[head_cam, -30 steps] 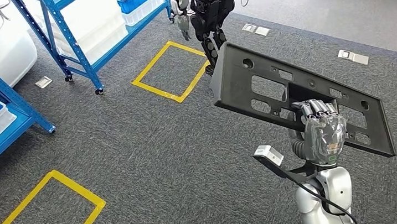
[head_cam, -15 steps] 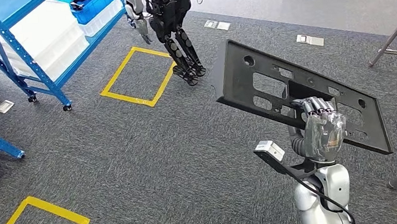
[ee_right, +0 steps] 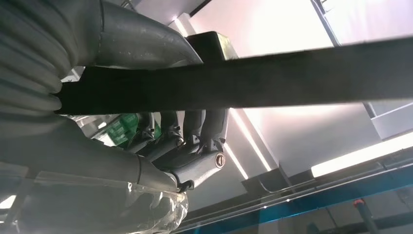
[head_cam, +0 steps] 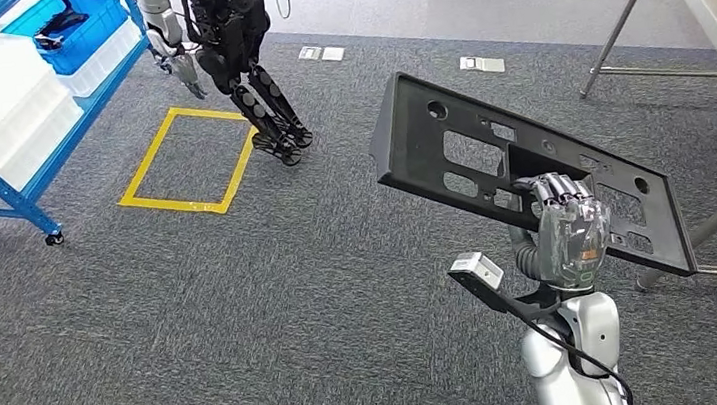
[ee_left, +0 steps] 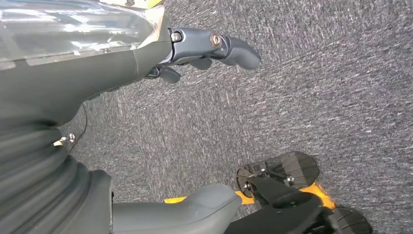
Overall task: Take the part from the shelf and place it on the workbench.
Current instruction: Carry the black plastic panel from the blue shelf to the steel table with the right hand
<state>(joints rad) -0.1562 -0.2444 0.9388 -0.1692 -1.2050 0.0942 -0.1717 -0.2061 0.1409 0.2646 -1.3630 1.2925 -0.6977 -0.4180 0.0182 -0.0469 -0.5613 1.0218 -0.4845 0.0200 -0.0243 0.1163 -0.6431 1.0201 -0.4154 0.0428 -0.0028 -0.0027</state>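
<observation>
Where the right hand (head_cam: 567, 231) grips, part (head_cam: 449, 143) slanting upper-left to lower-right.

One black part (head_cam: 491, 163), one other robot (head_cam: 232, 45), two yellow floor squares (head_cam: 184, 160)

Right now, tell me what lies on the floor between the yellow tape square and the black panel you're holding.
Head view: grey carpet and the black legs of another humanoid robot beside the yellow tape square; the black perforated plastic panel is nearer.

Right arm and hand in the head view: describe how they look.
The right arm is glossy silver, with a black cable running along it and a small white box on a black bracket at the wrist. The right hand is grey, wrapped in clear plastic, with dark fingers.
</observation>
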